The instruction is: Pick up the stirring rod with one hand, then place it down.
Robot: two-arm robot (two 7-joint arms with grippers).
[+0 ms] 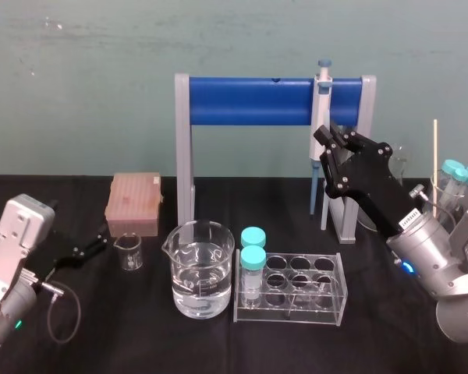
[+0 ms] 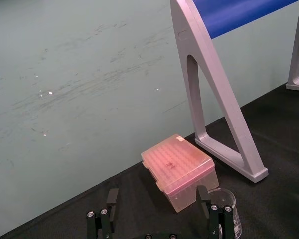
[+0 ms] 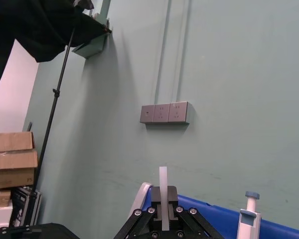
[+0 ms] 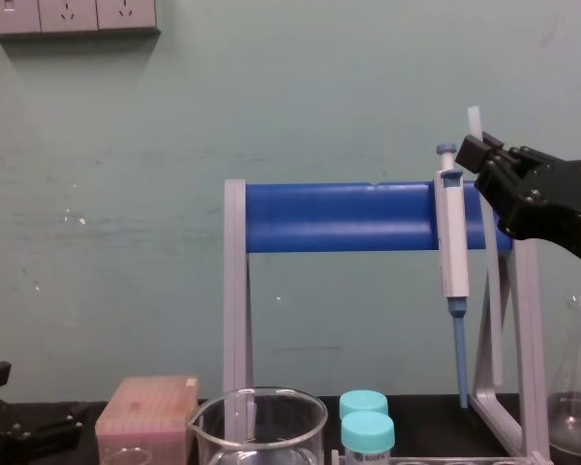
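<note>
Right gripper point(image 4: 481, 155) is up high just beside the pipette point(image 4: 453, 242) hanging on the blue stand point(image 4: 339, 215), fingers pinched tight on the stirring rod point(image 4: 490, 291). The rod is thin, straight, translucent white and near upright. A short end pokes above the fingers and the long part hangs below them. Left gripper point(image 2: 159, 219) sits low near the pink tip box point(image 2: 179, 169), fingers spread wide, holding nothing.
</note>
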